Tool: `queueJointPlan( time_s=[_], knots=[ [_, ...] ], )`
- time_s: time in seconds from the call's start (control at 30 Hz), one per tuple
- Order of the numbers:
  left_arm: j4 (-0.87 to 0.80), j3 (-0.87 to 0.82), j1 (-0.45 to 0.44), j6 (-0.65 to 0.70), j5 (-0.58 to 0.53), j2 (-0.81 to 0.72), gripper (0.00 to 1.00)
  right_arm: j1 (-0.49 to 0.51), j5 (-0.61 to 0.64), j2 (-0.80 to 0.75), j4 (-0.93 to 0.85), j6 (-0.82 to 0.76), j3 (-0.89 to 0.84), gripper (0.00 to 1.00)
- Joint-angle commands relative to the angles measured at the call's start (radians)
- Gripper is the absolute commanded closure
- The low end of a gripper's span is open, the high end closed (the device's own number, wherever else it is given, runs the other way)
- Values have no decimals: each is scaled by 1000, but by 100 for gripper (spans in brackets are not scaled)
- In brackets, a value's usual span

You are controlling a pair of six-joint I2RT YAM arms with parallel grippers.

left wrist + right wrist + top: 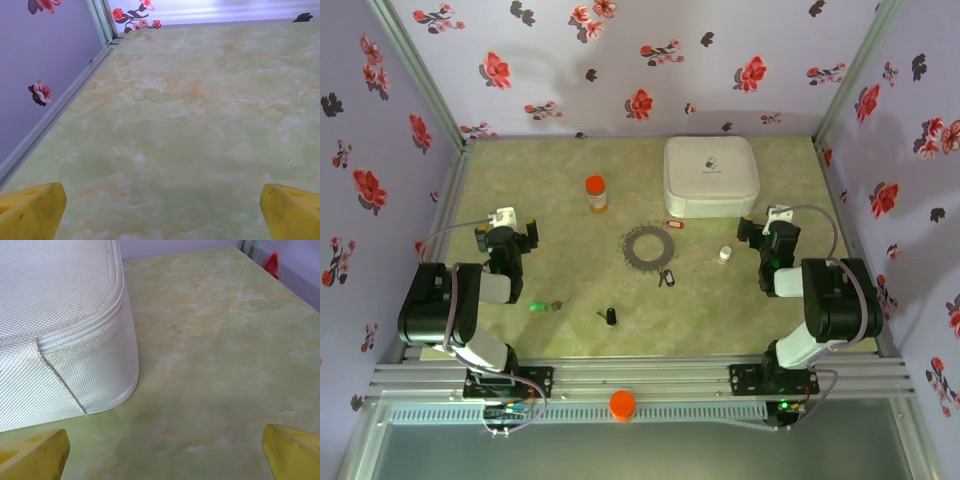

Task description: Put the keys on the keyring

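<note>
The keyring (647, 247), a dark grey toothed ring, lies flat mid-table. Tiny keys are scattered round it: a red-headed one (676, 224) just beyond it by the case, a black one (666, 275) at its near right, another black one (610, 317) nearer the front, and a green one (536, 306) at front left. My left gripper (506, 233) rests at the left, well away from them, open over bare tabletop (162, 210). Off to the right my right gripper (767, 232) is open too, nothing between its yellow fingertips (30, 455), beside the case corner.
A white rounded-square case (711, 176) stands at the back right, its corner (75, 355) close ahead of the right gripper. An orange bottle (596, 193) stands back centre-left. A small white cap (724, 255) lies right of the ring. Floral walls enclose three sides.
</note>
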Motion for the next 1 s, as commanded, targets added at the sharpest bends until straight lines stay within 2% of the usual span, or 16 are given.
queueJointPlan(
  time_s=[0.0, 0.97],
  knots=[
    [3, 17, 10, -14, 9, -9, 0, -6, -5, -5, 3, 13, 17, 1],
    [1, 18, 15, -24, -5, -10, 0, -13, -19, -3, 3, 20, 19, 1]
  ],
)
